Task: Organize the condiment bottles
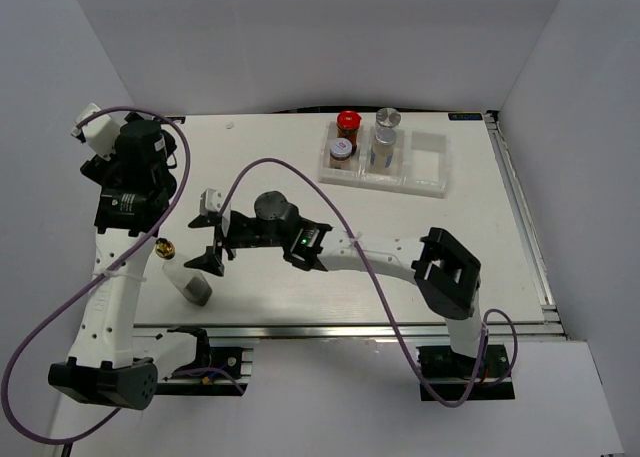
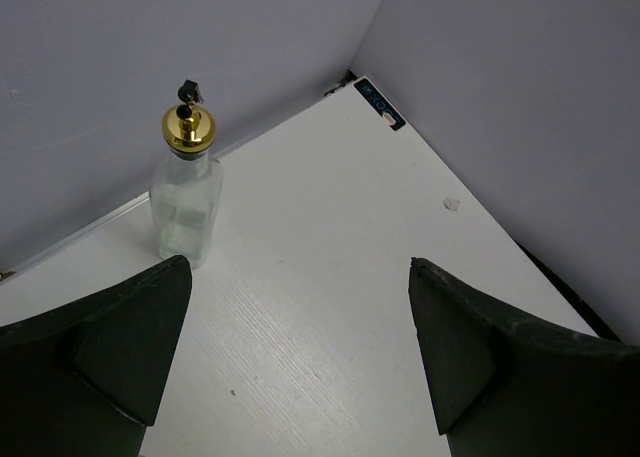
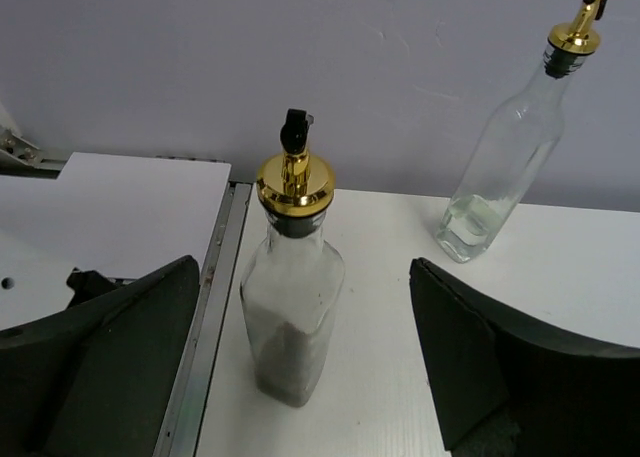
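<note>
Currently, on my far left, the left gripper (image 2: 298, 277) hangs above the white table (image 2: 330, 237) with its jaws spread wide and nothing between them. Ahead of it a tall clear glass bottle with a gold pourer cap (image 2: 185, 212) stands upright near the left wall, well apart from both fingers. Next along, near the table's front left edge, a slim clear bottle with a dark bottom and gold pourer cap (image 3: 293, 307) stands upright. The right gripper (image 3: 303, 272) faces it, jaws fully open. From its wrist camera I see the bottle framed between the two black fingers, touching neither. Further right, at the back of the table, sits the white three-compartment tray (image 1: 428, 159). Its left compartment holds a dark jar with a red cap (image 1: 348, 124) and, just in front of that, a short jar with a pale lid (image 1: 341, 149). The middle compartment holds a clear bottle with a silver cap (image 1: 386, 137).
</note>
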Robot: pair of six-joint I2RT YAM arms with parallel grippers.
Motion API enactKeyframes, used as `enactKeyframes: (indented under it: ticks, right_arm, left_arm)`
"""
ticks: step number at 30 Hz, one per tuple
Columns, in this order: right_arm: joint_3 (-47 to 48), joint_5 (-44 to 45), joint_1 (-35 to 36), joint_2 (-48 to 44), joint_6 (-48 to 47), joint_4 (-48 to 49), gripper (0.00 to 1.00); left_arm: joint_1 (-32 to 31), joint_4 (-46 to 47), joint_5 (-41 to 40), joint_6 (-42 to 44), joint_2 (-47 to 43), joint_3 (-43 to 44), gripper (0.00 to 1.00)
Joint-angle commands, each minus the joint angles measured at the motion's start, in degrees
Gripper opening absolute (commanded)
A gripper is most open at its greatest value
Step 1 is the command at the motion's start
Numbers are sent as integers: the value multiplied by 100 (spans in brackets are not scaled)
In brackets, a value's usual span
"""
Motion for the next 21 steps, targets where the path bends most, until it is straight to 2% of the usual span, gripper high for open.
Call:
enactKeyframes:
  ticks: [1, 5, 9, 11, 16, 21]
  right_arm:
    - [628, -103, 115, 235, 194, 292, 89]
    - [1138, -33, 168, 708, 282, 213, 89]
    - [1682, -260, 168, 1052, 238, -137, 89]
    - [2077, -567, 176, 1288, 378, -253, 89]
    - [2483, -621, 212, 1685, 598, -209, 89]
    - [2536, -762, 229, 1826, 590, -191, 82]
  left_arm:
    - [188, 45, -4, 64, -106, -129, 98]
    - [390, 2, -55, 55, -9, -226, 98]
    - [434, -43, -985, -94, -149, -428, 98]
    - [487, -78, -1224, -138, -202, -516, 98]
    - [557, -43, -1883, -270, -229, -665, 98]
    - [575, -43, -1973, -253, -220, -718, 98]
